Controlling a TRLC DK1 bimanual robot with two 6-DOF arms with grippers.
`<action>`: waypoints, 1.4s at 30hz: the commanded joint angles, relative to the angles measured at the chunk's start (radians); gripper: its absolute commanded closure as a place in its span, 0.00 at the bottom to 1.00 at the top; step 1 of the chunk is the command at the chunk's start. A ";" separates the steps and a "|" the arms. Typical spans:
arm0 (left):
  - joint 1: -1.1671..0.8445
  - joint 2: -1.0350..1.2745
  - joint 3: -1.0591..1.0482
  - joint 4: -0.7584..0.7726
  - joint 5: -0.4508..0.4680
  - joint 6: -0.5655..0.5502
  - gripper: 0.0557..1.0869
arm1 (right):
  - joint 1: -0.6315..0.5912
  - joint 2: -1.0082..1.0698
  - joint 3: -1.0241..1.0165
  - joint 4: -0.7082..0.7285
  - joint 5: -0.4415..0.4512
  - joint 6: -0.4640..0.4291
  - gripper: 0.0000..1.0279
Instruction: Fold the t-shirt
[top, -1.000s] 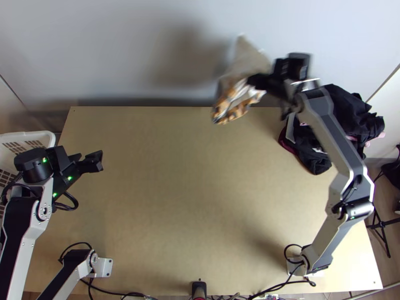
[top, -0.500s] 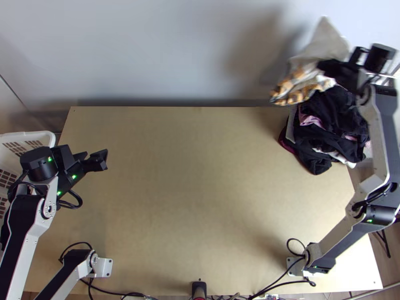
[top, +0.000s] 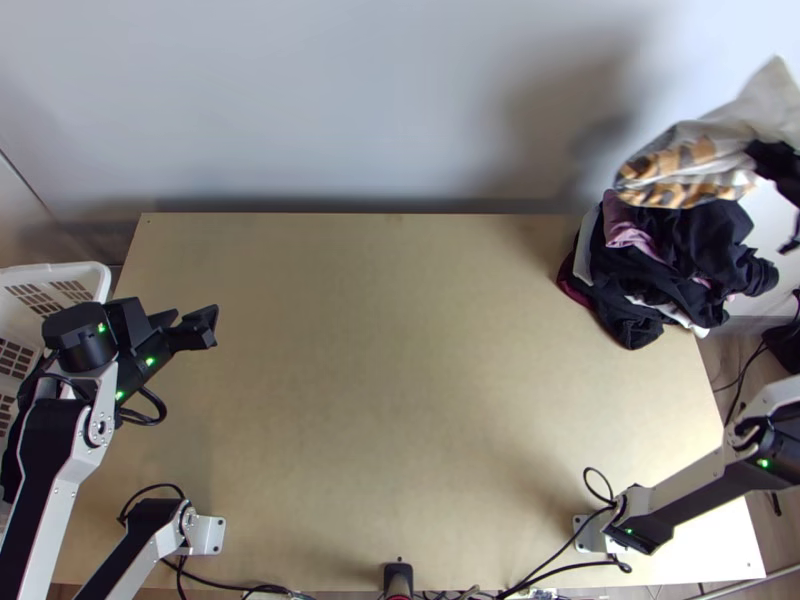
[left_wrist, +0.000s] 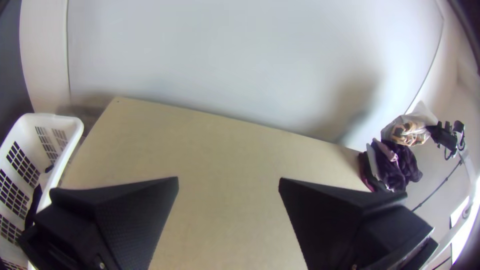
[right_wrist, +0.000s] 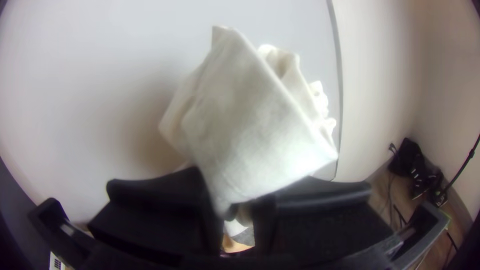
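Shirt (top: 700, 160) has moved outward, clamped in right end effector (right_wrist: 238, 212), pile (top: 690, 258) beneath; stacking likely next; left end effector (left_wrist: 228, 185) spread.

The table (top: 380, 380) looks like smooth, matt wood. Far right, the t-shirt (top: 690, 165) is creased, matt cloth; the pile of clothes (top: 690, 245) is rumpled cloth. At left, the basket (left_wrist: 73, 130) looks like smooth plastic.

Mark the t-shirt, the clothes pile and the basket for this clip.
T-shirt (top: 698, 165), top view: on its patterned part, above the pile.
Clothes pile (top: 680, 262), top view: on dark cloth near its middle.
Basket (left_wrist: 63, 159), left wrist view: on its white rim.
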 joint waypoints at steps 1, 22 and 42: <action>-0.007 -0.023 -0.032 0.002 0.009 -0.005 0.05 | -0.106 -0.092 -0.137 -0.003 -0.047 -0.022 0.97; -0.007 -0.109 -0.047 -0.047 0.007 0.013 0.05 | -0.066 -0.242 -0.814 0.288 -0.047 -0.031 0.97; 0.000 -0.153 -0.064 -0.081 0.007 0.032 0.05 | -0.146 -0.176 -0.800 0.416 -0.047 -0.051 0.04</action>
